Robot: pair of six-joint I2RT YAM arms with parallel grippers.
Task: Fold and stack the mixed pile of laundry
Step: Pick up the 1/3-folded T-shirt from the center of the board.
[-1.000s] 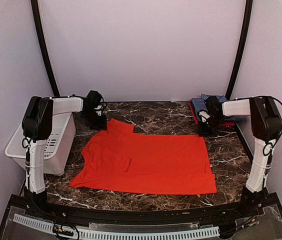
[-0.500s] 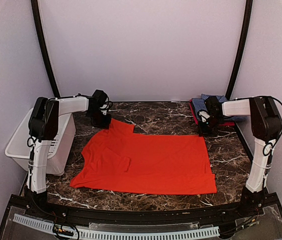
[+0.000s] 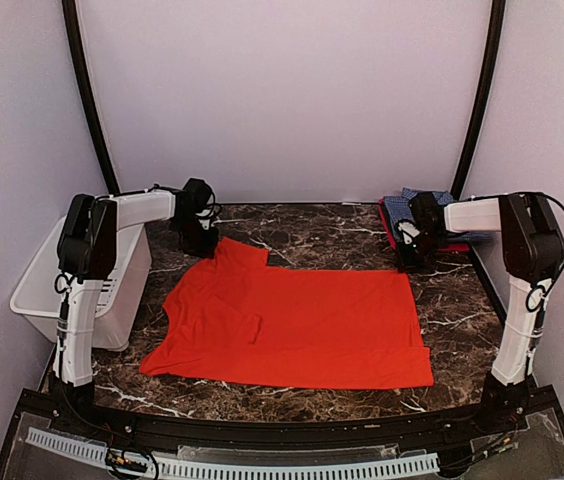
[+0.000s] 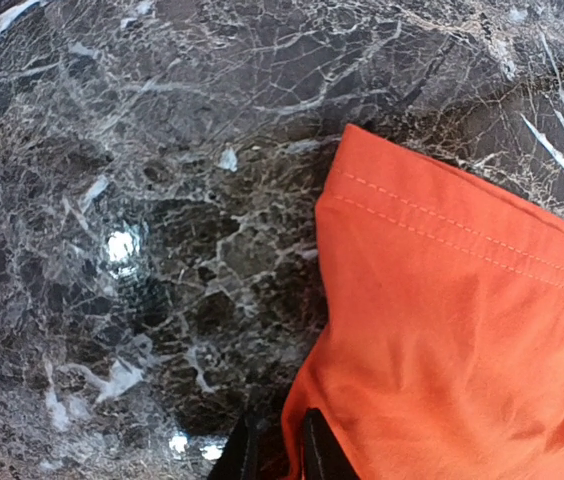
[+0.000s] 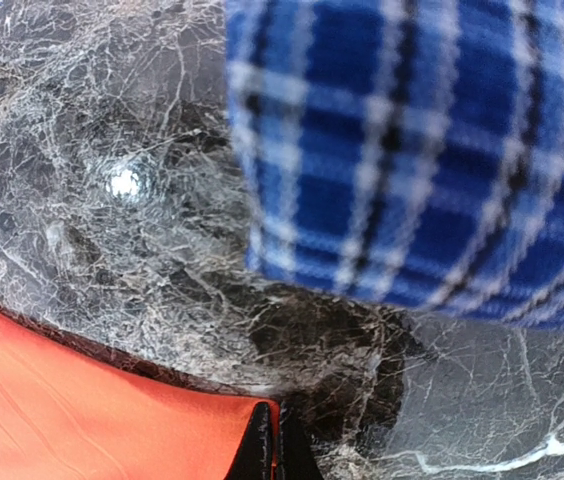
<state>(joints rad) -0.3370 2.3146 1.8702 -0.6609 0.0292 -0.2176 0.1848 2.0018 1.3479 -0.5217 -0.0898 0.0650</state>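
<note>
The orange-red shirt [image 3: 292,320] lies spread flat across the middle of the dark marble table. My left gripper [image 3: 202,245] is at its far left sleeve. In the left wrist view the gripper [image 4: 280,452] has its jaws nearly together, with the edge of the sleeve [image 4: 442,330] between them. My right gripper [image 3: 405,262] is at the shirt's far right corner. In the right wrist view the gripper [image 5: 274,445] is pinched shut on that corner [image 5: 112,400]. The blue-and-white checked shirt [image 3: 397,210] lies folded at the far right, just behind the right gripper, and shows close in the right wrist view [image 5: 432,150].
A white slotted basket [image 3: 32,290] stands on the table at its left edge beside the left arm. A red cloth [image 3: 457,245] shows under the checked shirt. Bare marble [image 3: 322,235] lies between the two grippers at the back. Black frame poles rise at both back corners.
My left gripper moved a little right at the shirt's far left sleeve during the first half second, then shifted slightly while closing. The right arm and the shirt have not visibly moved.
</note>
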